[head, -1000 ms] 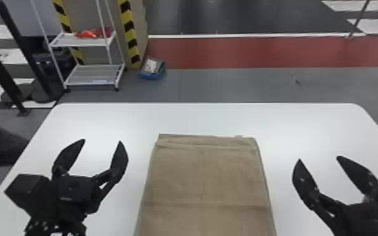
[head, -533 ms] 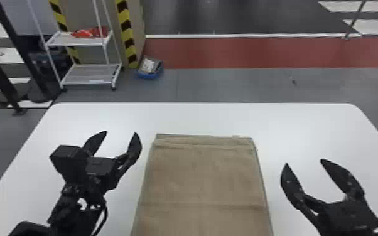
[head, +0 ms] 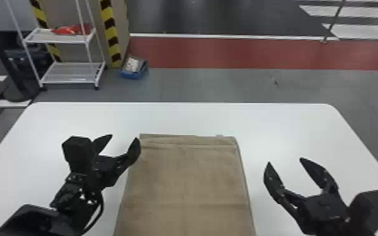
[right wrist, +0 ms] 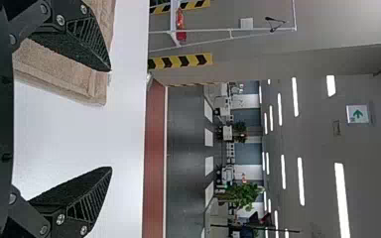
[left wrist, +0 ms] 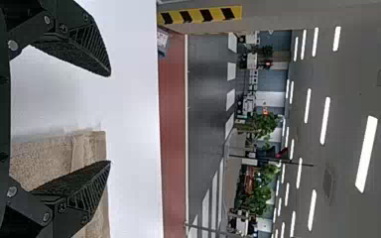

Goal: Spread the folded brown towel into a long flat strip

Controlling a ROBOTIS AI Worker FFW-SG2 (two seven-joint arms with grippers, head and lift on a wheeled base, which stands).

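With fingers [head: 134,151] parted wide and nothing gripped, both at the left gripper [head: 124,137], close by the far left corner of the brown towel [head: 185,179], and at the right gripper [head: 285,160], out to the right, apart from the cloth. Beneath, in the middle of the counter [head: 276,120]: that towel, lying flat and square, running off the head view's bottom edge. Stacked layers visible along the far edge, so judged folded and the unfolding not begun. Laid out neatly, at least. Left to do: pinch the top layer, draw it open, smooth into a long strip. Cannot tell the towel's full length. On the floor beyond, a blue bin [head: 132,75] with something pale [head: 132,64] inside; on the white rack's [head: 56,40] upper shelf, something red [head: 69,30].
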